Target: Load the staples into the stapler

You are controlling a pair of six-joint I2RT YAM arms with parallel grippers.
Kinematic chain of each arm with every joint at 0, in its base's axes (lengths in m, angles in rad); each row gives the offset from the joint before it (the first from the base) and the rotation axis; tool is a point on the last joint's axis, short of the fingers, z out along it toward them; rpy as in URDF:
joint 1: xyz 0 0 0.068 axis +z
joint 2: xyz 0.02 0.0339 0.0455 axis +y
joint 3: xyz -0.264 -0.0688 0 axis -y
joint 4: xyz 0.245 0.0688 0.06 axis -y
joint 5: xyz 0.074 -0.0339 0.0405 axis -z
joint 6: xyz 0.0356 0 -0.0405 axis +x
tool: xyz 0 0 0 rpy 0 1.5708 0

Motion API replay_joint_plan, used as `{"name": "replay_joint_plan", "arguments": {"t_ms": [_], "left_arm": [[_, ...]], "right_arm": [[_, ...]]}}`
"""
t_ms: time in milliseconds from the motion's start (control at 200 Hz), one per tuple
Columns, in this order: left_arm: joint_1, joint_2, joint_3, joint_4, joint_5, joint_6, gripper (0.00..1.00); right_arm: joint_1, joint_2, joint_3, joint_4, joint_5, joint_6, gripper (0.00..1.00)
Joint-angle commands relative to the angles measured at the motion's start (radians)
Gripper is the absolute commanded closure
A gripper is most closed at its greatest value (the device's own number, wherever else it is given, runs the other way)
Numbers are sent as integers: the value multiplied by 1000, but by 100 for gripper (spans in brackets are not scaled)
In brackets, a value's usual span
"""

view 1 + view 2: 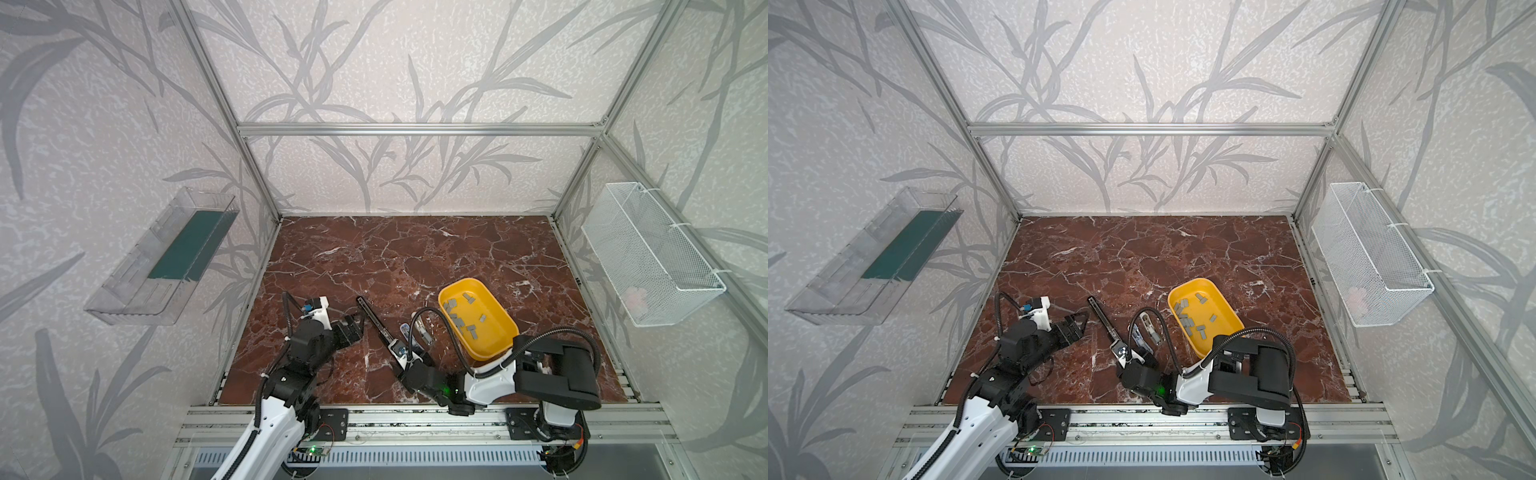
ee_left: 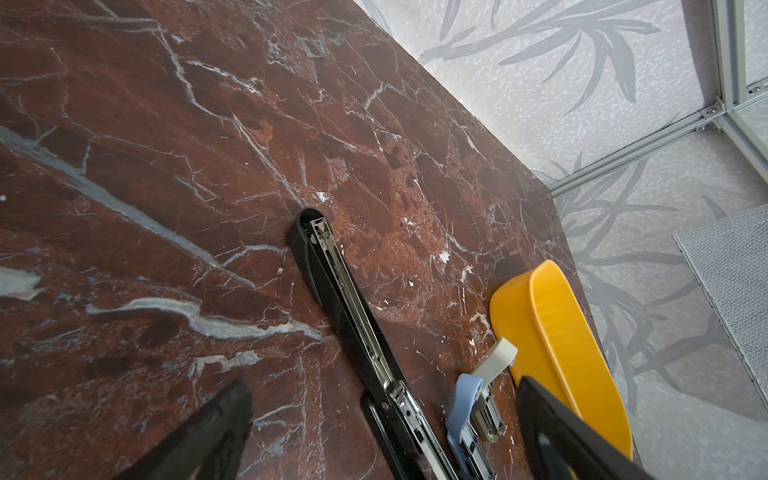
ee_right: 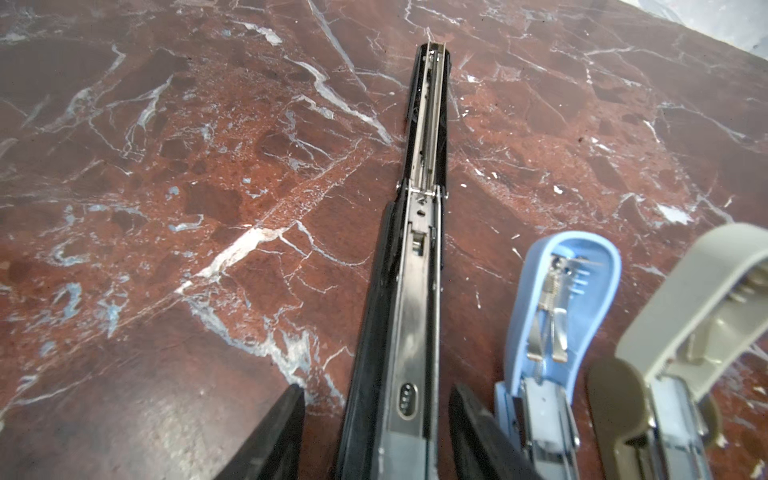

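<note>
A long black stapler point(image 1: 376, 326) point(image 1: 1106, 324) point(image 3: 415, 291) point(image 2: 353, 307) lies opened flat on the marble table, its metal channel facing up. My right gripper point(image 3: 376, 388) point(image 1: 400, 353) straddles its near end; the jaws stand open with a gap on each side. The staples point(image 1: 459, 320) point(image 1: 1187, 322), small grey strips, lie scattered in a yellow tray point(image 1: 494, 328) point(image 1: 1221, 316) point(image 2: 582, 353) to the right. My left gripper point(image 2: 384, 384) point(image 1: 356, 328) point(image 1: 1077, 322) hovers wide open and empty left of the black stapler.
A small blue stapler point(image 3: 557, 311) point(image 2: 465, 399) and a beige one point(image 3: 685, 311) point(image 2: 494, 361), both open, lie between the black stapler and the tray. A wire basket point(image 1: 648, 257) hangs on the right wall, a clear shelf point(image 1: 166, 257) on the left wall.
</note>
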Motion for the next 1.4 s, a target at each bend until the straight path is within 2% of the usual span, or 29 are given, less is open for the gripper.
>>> {"name": "replay_joint_plan", "arguments": {"t_ms": [0,135,270,515,800,1040,1105,1200,1310,1395], "left_arm": [[4,-7,-13,29,6,-7,1],[4,-8,-15,26,6,-6,1],[4,-9,-15,31,11,-11,1],[4,10,-19,47,22,-18,1],[4,104,-17,118,56,-33,1],[4,264,-31,271,81,-69,1],[4,294,-28,285,83,-65,3],[4,300,-19,268,72,-55,3],[4,256,-16,224,37,-44,3],[4,209,-23,200,19,-44,2]], "right_arm": [[-3,-32,-23,37,28,14,49],[-5,-26,-25,37,30,15,57],[-5,-3,-17,38,36,17,60],[-8,-6,-29,73,36,21,84],[-6,10,-9,97,19,46,97],[-13,78,31,194,-6,51,95],[-13,95,42,204,-20,35,89],[-13,93,43,186,-15,31,73],[-13,73,0,219,-6,23,67],[-13,66,-56,312,-39,-2,64]]}}
